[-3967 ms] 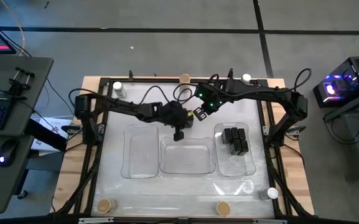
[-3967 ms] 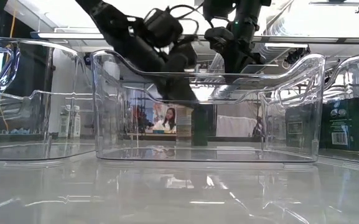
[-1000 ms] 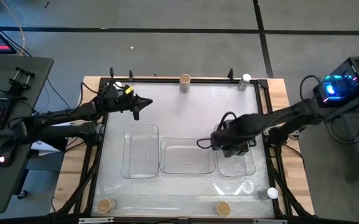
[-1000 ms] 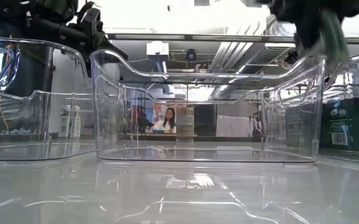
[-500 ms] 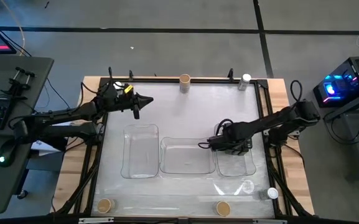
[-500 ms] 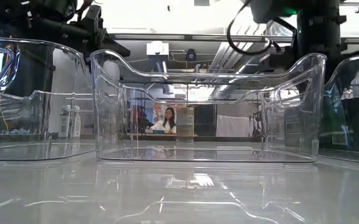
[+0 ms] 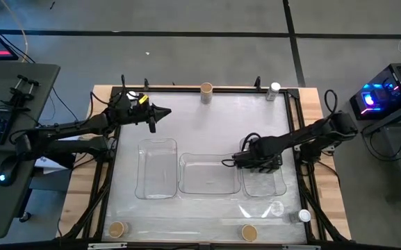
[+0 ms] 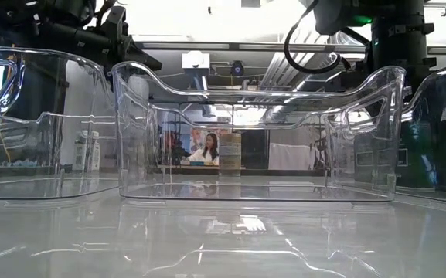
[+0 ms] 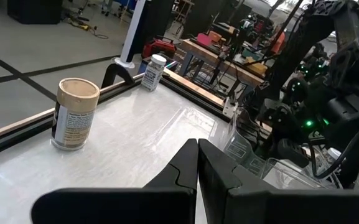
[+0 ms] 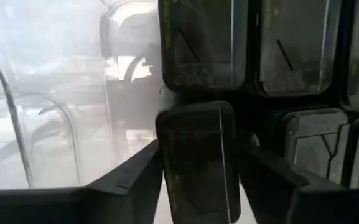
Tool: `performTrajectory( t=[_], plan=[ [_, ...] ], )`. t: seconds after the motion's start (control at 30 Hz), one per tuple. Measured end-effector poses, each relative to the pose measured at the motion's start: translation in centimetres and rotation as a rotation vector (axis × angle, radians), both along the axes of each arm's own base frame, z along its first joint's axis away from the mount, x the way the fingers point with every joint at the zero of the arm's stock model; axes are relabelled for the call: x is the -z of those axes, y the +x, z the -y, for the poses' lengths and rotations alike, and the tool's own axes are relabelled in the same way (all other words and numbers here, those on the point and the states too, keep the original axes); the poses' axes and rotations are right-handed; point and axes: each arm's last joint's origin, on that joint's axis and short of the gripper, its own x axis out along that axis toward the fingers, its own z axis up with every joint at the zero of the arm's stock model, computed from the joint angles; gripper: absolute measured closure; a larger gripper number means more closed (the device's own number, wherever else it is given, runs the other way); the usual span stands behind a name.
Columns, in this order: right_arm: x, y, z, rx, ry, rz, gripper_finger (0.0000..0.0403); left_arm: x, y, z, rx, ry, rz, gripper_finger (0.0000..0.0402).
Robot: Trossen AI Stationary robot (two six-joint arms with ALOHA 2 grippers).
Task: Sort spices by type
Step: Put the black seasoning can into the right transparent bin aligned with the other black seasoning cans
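Observation:
My right gripper (image 10: pixel 198 186) is down inside the right clear tray (image 7: pixel 264 186), open. Its fingers stand on either side of one upright black spice box (image 10: pixel 196 155), with slim gaps showing at both sides. More black boxes (image 10: pixel 294 46) stand packed around it, and they show as a dark cluster (image 7: pixel 272 165) in the high view. My left gripper (image 7: pixel 153 118) hangs shut over the table's far left, holding nothing. A tan-topped spice container (image 9: pixel 73 115) and a white-lidded jar (image 9: pixel 154 71) stand along the far edge.
The middle tray (image 7: pixel 208 189) and the left tray (image 7: pixel 157 191) stand next to the right one. Two tan-topped containers (image 7: pixel 117 229) (image 7: pixel 249 232) and a white-lidded jar (image 7: pixel 304 216) stand along the near edge. A dark frame rail (image 7: pixel 186 89) borders the table.
My right gripper has come down from beyond the middle tray's far side into the right tray among the black boxes, and has kept still there for the last half second.

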Motion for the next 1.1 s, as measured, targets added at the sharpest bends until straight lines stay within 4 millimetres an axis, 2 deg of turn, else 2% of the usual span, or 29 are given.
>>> performTrajectory(
  t=[0.1, 0.23, 0.47, 0.57, 0.67, 0.8, 0.83, 1.1],
  plan=[
    [-0.3, -0.1, 0.0, -0.020, 0.020, 0.008, 0.0190, 0.0, 0.0, 0.0, 0.000, 0.000, 0.000, 0.0401],
    [-1.3, -0.5, -0.1, -0.041, 0.073, 0.049, 0.0187, 0.0, 0.0, 0.0, 0.000, -0.001, 0.000, 0.0402],
    [-6.0, -1.8, 0.4, -0.050, 0.039, 0.145, 0.0188, 0.0, 0.0, 0.0, 0.000, 0.000, 0.002, 0.0402],
    [-7.0, -1.8, 0.7, -0.066, 0.046, 0.220, 0.0195, 0.0, 0.0, 0.0, 0.000, 0.000, 0.002, 0.0402],
    [-6.8, -0.9, 0.8, -0.133, 0.105, 0.254, 0.0238, 0.0, 0.0, 0.0, 0.000, 0.001, 0.002, 0.0401],
    [-5.7, 0.8, 1.0, -0.212, 0.105, 0.285, 0.0362, 0.0, 0.0, 0.0, 0.000, 0.001, 0.001, 0.0402],
    [-5.5, 1.1, 1.2, -0.229, 0.100, 0.283, 0.0382, 0.0, 0.0, 0.0, 0.000, 0.001, 0.001, 0.0402],
    [-3.4, 1.5, 2.5, -0.320, 0.121, 0.100, 0.0398, 0.0, 0.0, 0.0, -0.001, 0.000, 0.001, 0.0401]
  ],
)
